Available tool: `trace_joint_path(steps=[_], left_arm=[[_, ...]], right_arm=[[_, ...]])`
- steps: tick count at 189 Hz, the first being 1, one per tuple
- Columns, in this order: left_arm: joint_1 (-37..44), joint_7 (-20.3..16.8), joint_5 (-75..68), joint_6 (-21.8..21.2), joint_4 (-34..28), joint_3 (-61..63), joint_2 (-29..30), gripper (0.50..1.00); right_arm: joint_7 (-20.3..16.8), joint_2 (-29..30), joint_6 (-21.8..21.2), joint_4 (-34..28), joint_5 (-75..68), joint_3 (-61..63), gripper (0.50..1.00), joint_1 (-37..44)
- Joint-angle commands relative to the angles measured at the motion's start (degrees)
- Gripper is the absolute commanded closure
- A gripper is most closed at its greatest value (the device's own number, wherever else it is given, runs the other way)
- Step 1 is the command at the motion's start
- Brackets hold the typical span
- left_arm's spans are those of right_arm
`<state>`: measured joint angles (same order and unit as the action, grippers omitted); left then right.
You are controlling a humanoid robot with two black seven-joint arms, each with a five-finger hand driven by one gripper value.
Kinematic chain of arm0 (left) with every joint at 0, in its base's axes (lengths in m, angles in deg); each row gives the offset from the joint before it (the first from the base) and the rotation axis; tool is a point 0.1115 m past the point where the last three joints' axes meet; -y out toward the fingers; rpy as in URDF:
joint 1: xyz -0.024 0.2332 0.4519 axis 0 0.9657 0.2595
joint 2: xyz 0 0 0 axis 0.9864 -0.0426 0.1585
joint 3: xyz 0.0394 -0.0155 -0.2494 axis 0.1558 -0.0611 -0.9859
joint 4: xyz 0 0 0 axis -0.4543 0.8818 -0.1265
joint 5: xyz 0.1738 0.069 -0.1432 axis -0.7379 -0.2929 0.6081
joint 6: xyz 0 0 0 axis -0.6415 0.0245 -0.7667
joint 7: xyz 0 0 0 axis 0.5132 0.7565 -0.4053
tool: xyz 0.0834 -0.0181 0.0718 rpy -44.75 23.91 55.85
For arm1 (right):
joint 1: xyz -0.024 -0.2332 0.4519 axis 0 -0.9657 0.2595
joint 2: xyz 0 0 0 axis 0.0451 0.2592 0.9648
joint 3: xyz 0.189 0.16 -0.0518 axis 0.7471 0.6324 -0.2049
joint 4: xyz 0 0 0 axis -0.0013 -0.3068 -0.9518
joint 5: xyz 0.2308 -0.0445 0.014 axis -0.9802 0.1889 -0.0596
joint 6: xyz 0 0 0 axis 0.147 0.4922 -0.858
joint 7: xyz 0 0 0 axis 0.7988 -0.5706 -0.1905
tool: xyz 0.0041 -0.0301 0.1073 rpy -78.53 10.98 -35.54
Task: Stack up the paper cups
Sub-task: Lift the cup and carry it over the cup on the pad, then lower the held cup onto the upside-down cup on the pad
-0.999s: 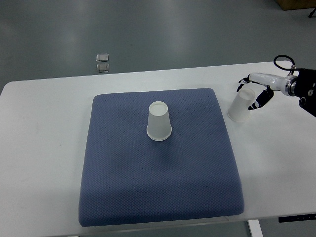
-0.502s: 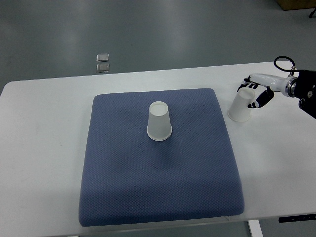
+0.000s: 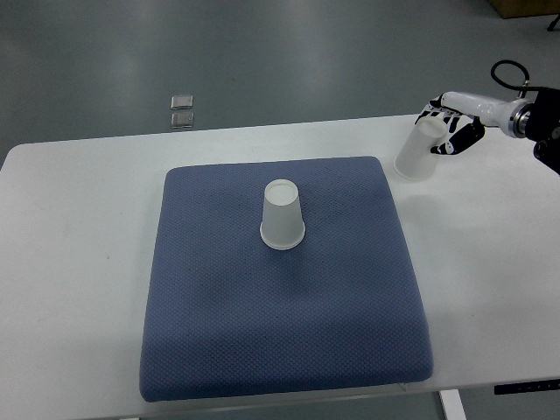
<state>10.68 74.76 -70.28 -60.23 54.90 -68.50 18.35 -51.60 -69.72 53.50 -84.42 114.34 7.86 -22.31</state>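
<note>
Showing two white paper cups: one upturned cup (image 3: 283, 215) centred on the blue padded mat (image 3: 280, 350), the other cup (image 3: 416, 151) tilted, clasped by the right hand (image 3: 451, 127) above the white table (image 3: 79, 262)

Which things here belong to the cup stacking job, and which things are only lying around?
For the job:
- held paper cup, gripped by the right hand
- upside-down paper cup on the blue mat

Only lying around:
- two small square objects on the floor beyond the white table
</note>
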Motion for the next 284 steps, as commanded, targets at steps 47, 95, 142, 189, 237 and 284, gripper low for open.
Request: trace_joint_path(steps=[47, 95, 142, 189, 237, 284], left_arm=[[0.0, 0.0, 0.0, 0.0, 0.0, 0.0, 0.0, 0.5], [0.0, 0.0, 0.0, 0.0, 0.0, 0.0, 0.0, 0.5], [0.0, 0.0, 0.0, 0.0, 0.0, 0.0, 0.0, 0.5], [0.0, 0.0, 0.0, 0.0, 0.0, 0.0, 0.0, 0.5], [0.0, 0.0, 0.0, 0.0, 0.0, 0.0, 0.0, 0.5], [0.0, 0.0, 0.0, 0.0, 0.0, 0.0, 0.0, 0.5]], right_arm=[[0.38, -2.56, -10.29, -13.83, -3.31, 5.06, 1.0, 9.25], [0.12, 3.68, -14.25, -17.35, -3.31, 5.23, 1.0, 14.96], [0.03, 8.7, -17.77, -17.35, -2.69, 4.18, 1.0, 16.37], [0.03, 10.01, -18.56, -17.35, -2.43, 2.07, 1.0, 16.37], [0.03, 9.93, -18.47, -17.35, -1.37, 1.19, 1.0, 15.58], [0.12, 9.31, -18.38, -17.35, 0.3, 1.1, 1.0, 15.58]])
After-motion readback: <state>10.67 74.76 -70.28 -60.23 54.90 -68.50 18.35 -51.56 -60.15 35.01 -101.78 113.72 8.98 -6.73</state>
